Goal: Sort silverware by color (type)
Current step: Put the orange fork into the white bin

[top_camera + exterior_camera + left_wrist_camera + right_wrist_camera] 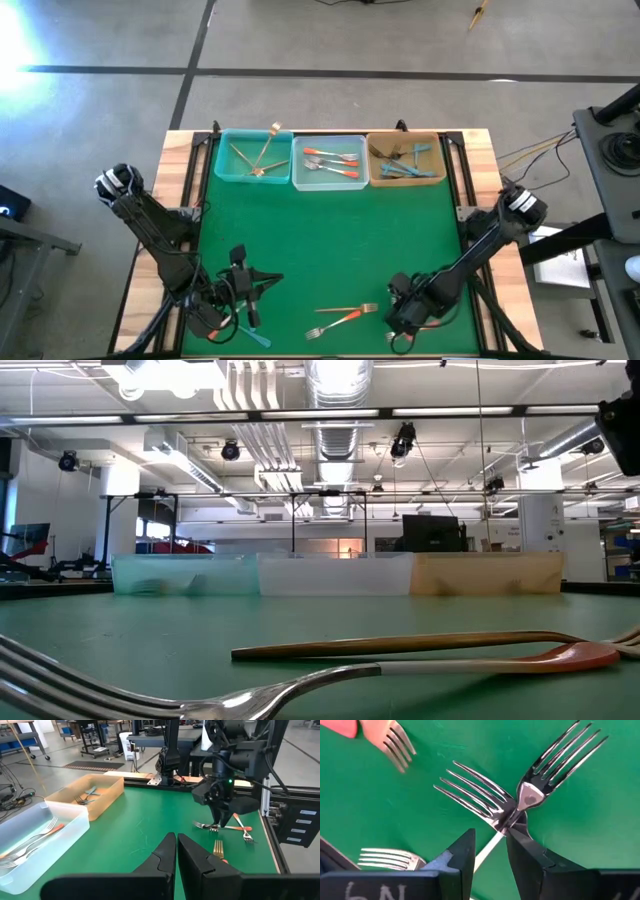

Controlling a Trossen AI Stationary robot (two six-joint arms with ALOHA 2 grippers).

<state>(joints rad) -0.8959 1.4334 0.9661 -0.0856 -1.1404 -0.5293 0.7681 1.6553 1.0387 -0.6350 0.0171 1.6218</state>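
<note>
Covering table (330,250): green mat; beyond, open workshop, ceiling ducts (335,400).

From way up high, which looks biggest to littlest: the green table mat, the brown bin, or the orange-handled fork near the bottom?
1. Green table mat, by far the largest.
2. Brown bin.
3. Orange-handled fork, smallest.
All lie flat on the table, so nearness to the camera hardly changes the ranking.

Robotics lab or industrial workshop hall. High ceiling with exposed ducts (335,385) and strip lights (290,412). Bare concrete floor (100,110) around green-topped table (330,240). Far in room: metal frames, monitor (432,532), loose cables.
</note>
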